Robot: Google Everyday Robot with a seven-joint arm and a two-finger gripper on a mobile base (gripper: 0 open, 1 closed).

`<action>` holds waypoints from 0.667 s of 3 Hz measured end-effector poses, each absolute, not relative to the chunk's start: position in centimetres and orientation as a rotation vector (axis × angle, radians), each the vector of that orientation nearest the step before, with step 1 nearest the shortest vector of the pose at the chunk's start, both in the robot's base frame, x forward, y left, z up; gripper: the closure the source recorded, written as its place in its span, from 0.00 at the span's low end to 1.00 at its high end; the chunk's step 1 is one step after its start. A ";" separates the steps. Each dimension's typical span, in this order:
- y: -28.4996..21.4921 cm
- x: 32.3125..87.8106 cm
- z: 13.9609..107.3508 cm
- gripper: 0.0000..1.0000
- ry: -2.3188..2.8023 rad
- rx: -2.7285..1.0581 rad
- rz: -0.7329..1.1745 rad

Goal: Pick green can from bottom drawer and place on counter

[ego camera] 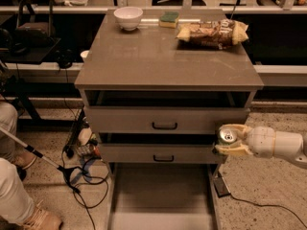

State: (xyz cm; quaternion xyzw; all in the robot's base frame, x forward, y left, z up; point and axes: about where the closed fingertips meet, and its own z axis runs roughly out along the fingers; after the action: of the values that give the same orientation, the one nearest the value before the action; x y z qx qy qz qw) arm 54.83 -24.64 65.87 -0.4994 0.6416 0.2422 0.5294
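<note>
My gripper (230, 139) pinches the green can (226, 136), silver top facing my camera (long axis roughly along my sightline). The open bottom drawer (160, 195) lies lower left of it, the counter (163, 56) above left.

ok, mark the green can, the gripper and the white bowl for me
green can (226, 135), camera view, on its silver top.
gripper (228, 140), camera view, midway between fingertips, at the middle drawer's (144, 153) right end.
white bowl (128, 19), camera view, on its outer wall.

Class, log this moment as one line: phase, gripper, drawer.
phase: can held, not yet on counter | gripper: shut on can, right of middle drawer | bottom drawer: open
</note>
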 end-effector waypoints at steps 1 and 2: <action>-24.6 54.8 65.9 1.00 1.532 -1.193 0.578; -25.1 55.0 69.1 1.00 1.546 -1.175 0.546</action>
State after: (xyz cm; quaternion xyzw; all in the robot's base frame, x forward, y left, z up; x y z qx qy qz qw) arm 54.98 -25.11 69.11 -0.4928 0.6484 0.2292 0.5332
